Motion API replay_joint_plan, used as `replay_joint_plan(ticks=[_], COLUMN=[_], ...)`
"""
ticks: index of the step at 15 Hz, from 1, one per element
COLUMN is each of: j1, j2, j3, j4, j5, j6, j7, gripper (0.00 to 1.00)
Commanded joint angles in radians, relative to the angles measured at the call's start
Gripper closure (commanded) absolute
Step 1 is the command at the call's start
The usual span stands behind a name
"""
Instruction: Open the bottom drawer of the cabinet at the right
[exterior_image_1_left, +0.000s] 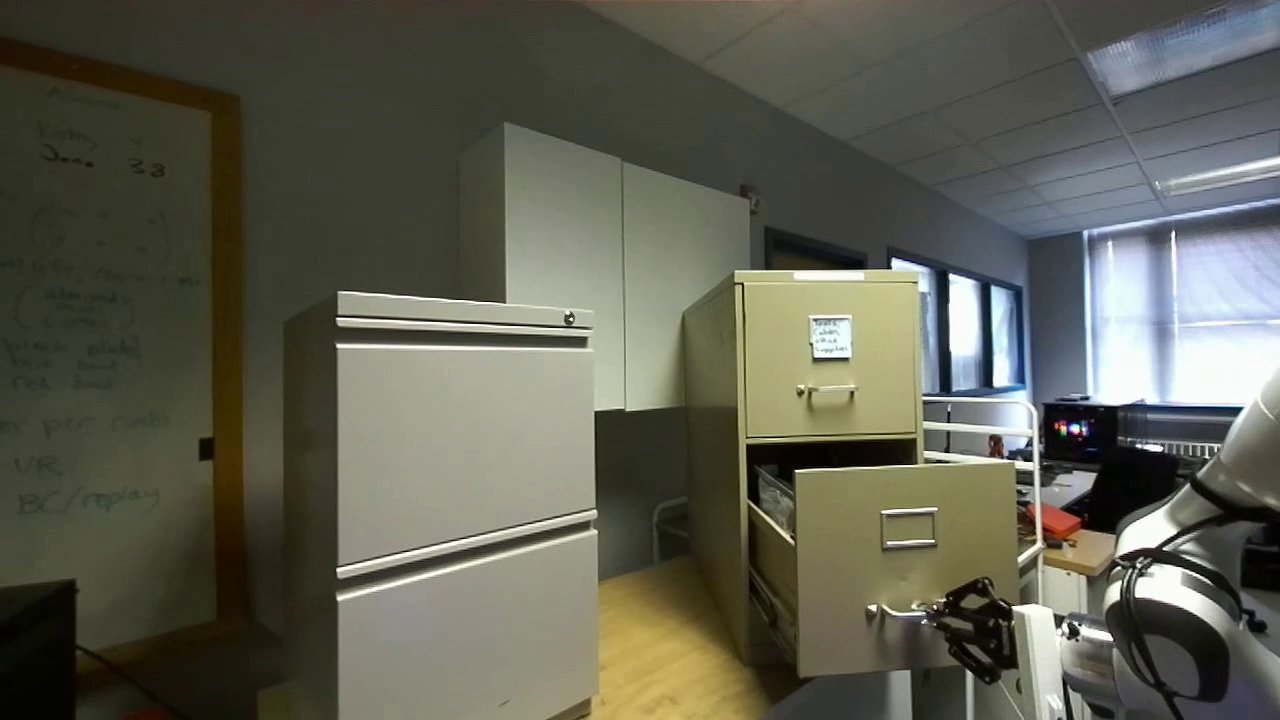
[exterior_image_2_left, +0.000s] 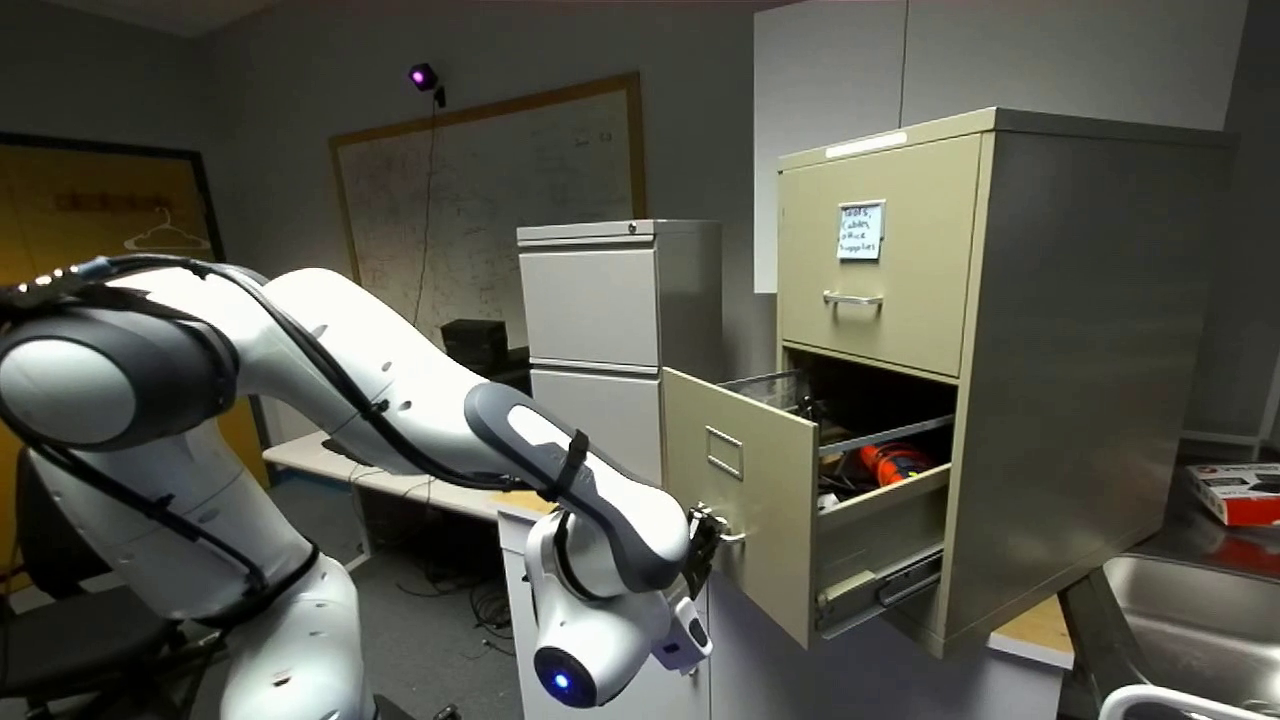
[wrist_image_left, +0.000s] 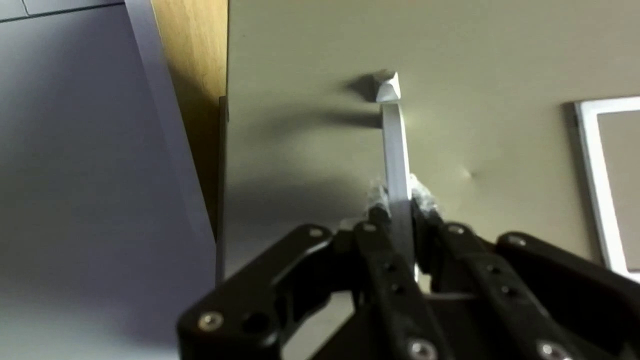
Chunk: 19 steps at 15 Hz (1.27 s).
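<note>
The tan cabinet (exterior_image_2_left: 1080, 350) is over on the right, and its bottom drawer (exterior_image_1_left: 905, 575) is sticking way out the front. Robot's gripper (wrist_image_left: 399, 202) is clamped onto the pull handle (wrist_image_left: 396, 150), pinching it from either side. There's something orange (exterior_image_2_left: 897, 463) lying inside. Top drawer (exterior_image_1_left: 832, 372) looks closed, and the grey cabinet (exterior_image_1_left: 465, 450) stands off to the left in both exterior views.

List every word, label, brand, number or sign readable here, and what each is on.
"Tools, Cables, office Supplies": card on the top drawer of the tan cabinet.
"VR": whiteboard.
"BC/replay": same whiteboard.
Other whiteboard writing: too faint to read surely.
Red-and-white box: print too small.
Bottom drawer: no text seen.
</note>
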Motion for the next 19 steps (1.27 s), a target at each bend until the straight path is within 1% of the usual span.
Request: replay_joint_plan(ticks=[1,2,3,5,6,7,8,10,11,12,14,19], j1=[-0.021,-0.024,-0.027,-0.032,-0.034,-0.035,-0.035,-0.034,-0.034,-0.038,-0.034,-0.032], j2=[0.146,0.154,0.162,0.179,0.187,0.193,0.200,0.203,0.201,0.171,0.199,0.189], j3=[0.010,0.009,0.007,0.003,0.001,-0.001,-0.002,-0.002,-0.003,-0.004,-0.007,-0.005], j4=[0.004,0.007,0.009,0.010,0.010,0.010,0.011,0.016,0.016,-0.012,0.018,0.018], j5=[-0.024,-0.027,-0.030,-0.026,-0.023,-0.015,-0.010,0.011,0.021,0.039,0.075,0.140], j6=[-0.010,-0.019,-0.029,-0.049,-0.057,-0.061,-0.063,-0.058,-0.054,-0.046,-0.052,-0.045], j7=[0.006,0.004,0.006,-0.002,-0.010,-0.021,-0.029,-0.059,-0.073,-0.103,-0.130,-0.204], gripper=[0.94,0.62,0.60,0.51,0.42,0.36,0.26,0.11,0.01,0.00,0.00,0.00])
